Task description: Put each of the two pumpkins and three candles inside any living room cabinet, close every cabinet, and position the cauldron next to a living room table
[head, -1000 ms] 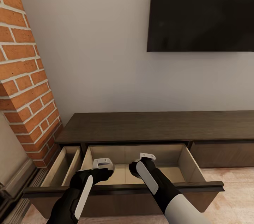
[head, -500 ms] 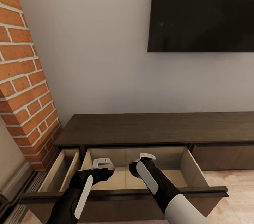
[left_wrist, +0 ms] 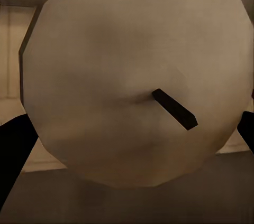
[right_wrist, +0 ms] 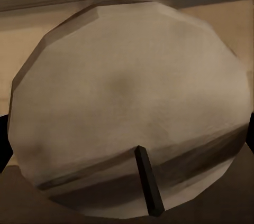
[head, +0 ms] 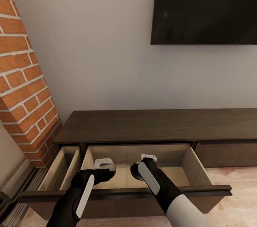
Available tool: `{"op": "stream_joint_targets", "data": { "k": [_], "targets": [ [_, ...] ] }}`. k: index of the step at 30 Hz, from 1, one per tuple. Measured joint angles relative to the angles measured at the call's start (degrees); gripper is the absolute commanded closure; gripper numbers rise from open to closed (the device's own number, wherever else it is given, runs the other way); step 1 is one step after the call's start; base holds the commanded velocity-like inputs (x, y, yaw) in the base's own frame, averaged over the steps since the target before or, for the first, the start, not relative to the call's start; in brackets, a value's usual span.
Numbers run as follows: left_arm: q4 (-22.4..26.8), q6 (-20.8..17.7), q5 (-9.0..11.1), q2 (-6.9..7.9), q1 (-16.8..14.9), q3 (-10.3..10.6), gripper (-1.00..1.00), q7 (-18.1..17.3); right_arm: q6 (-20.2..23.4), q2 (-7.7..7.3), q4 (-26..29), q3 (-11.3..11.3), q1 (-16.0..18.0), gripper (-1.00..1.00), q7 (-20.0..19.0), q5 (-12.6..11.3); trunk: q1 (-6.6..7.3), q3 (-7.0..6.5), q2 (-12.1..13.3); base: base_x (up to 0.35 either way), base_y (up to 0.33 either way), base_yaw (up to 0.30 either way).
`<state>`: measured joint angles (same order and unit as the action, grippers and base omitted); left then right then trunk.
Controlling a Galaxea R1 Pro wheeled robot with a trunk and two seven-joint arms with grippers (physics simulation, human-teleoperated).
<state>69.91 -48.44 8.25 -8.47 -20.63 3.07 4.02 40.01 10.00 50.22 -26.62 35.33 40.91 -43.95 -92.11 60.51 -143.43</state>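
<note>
Since a second ago your head camera has shifted a little: the television (head: 207, 5) and the cabinet (head: 157, 125) both sit higher in the picture, while both arms hold the same spot over the open drawer (head: 194, 164).

From the head, you see the long dark cabinet against the grey wall, with brickwork (head: 21, 87) at its left end. Its wide middle drawer is pulled out, pale wood inside, and a narrow compartment at its left is part of the same drawer. Your left gripper (head: 104, 164) and right gripper (head: 149, 158) hang side by side above the wide drawer, pointing down into it (what they hold is hidden under them here).

At the left wrist, a pale round candle (left_wrist: 106, 76) with a short dark wick (left_wrist: 174, 109) sits between the black fingers (left_wrist: 11, 150), which press on its opposite sides: clenched on it, with the drawer's pale wood behind.

At the right wrist, a second candle (right_wrist: 127, 92), its wick (right_wrist: 148, 187) dark, is gripped likewise, a finger (right_wrist: 3, 142) at its edge.
</note>
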Motion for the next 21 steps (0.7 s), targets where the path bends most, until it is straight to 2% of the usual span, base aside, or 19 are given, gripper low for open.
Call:
{"op": "stream_joint_targets", "data": {
  "k": [14,17,21],
  "targets": [
    [-1.1,-0.3,-0.1,-0.06,-1.1,0.0,1.00,0.1,-0.6,0.00,-0.1,-0.1,0.0,1.00,0.0,0.2,-0.36,3.11,-0.2,0.000,0.000,0.000],
    [-1.1,-0.2,-0.1,-0.12,-1.1,0.0,1.00,0.0,-1.9,0.00,-0.1,-0.1,0.0,1.00,0.0,0.3,-0.44,3.77,-0.2,0.000,0.000,0.000],
    [-1.1,0.1,-0.1,-0.14,-1.1,0.1,1.00,-0.1,-3.1,0.00,-0.1,-0.2,0.0,1.00,0.0,0.2,-0.43,3.78,-0.2,0.000,0.000,0.000]
  ]
}}
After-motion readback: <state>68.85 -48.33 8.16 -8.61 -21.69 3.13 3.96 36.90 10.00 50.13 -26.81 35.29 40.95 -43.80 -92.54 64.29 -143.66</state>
